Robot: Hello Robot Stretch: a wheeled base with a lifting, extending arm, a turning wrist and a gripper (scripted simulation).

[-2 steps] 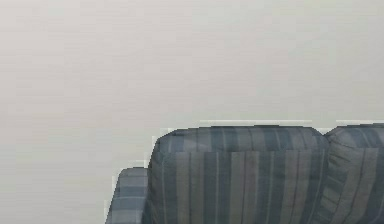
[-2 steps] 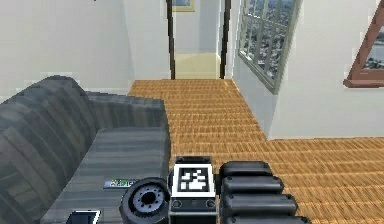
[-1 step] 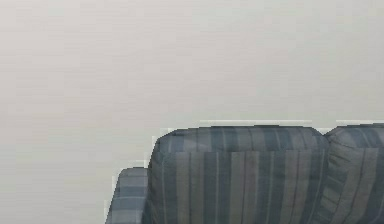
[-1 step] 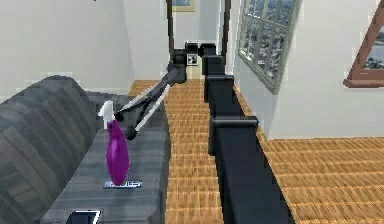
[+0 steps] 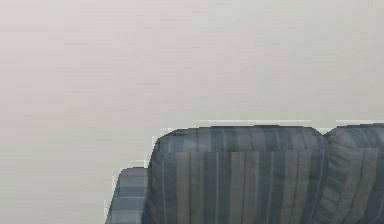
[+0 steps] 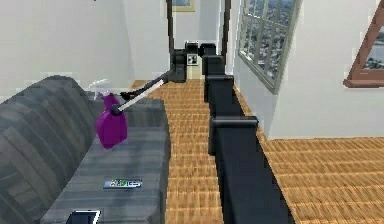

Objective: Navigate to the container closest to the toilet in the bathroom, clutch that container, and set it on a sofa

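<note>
Over sofa (image 6: pixel 55 130) seat: purple bottle (image 6: pixel 110 127) at tip of hand (image 6: pixel 121 99). Can't tell whether bottle hangs or rests on cushion, so can't tell whether hand has hold of it. Risks: released high, bottle tips on soft cushion, rolls off front edge onto floor (image 6: pixel 190 130), or lands on remote (image 6: pixel 123 183). Seat grey, striped, fairly flat. Living room: wood floor, window (image 6: pixel 262 40), plain wall (image 5: pixel 120 60).

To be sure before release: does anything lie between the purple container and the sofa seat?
Nothing visible. The purple container hangs at the end effector with bare sofa cushion below it. Two flat items lie on the seat nearer the view's bottom, apart from it.
</note>
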